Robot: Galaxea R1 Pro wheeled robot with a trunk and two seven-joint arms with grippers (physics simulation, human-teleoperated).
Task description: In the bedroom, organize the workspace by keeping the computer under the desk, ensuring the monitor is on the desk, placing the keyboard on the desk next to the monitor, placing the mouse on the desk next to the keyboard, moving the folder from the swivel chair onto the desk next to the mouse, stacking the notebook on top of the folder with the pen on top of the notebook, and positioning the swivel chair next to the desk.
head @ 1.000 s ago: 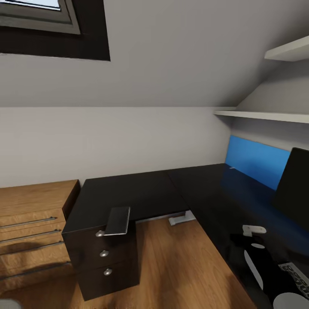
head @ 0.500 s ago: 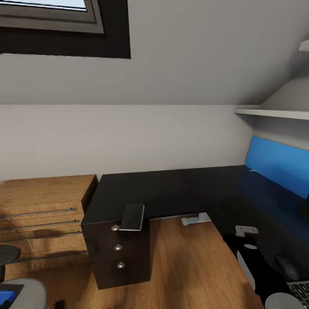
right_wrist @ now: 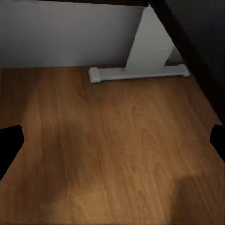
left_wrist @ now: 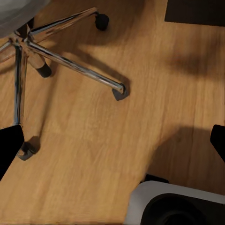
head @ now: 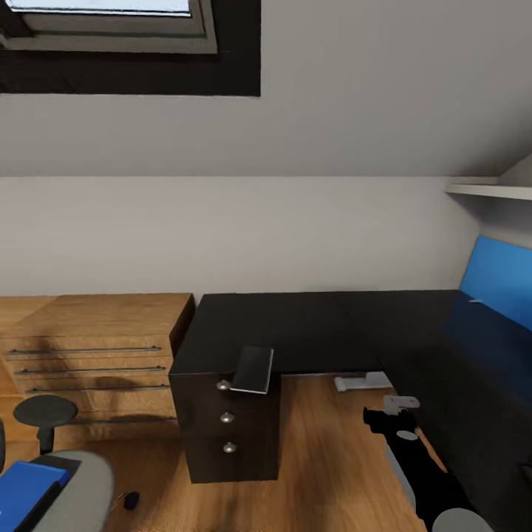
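View swung left; swivel chair [head: 66, 488] beside open floor [head: 325, 443].

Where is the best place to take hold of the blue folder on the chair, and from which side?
Probably its near long edge, from above. The folder lies flat on the swivel chair seat, so a tool cannot close over its broad face; one finger should slide under the edge beside the armrest. Most of it is cut off from view.

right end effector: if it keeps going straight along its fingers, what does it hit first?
Most likely the bare wooden floor. The right end effector points down at it, open and empty; the desk and its white leg lie farther on. Depth is uncertain.
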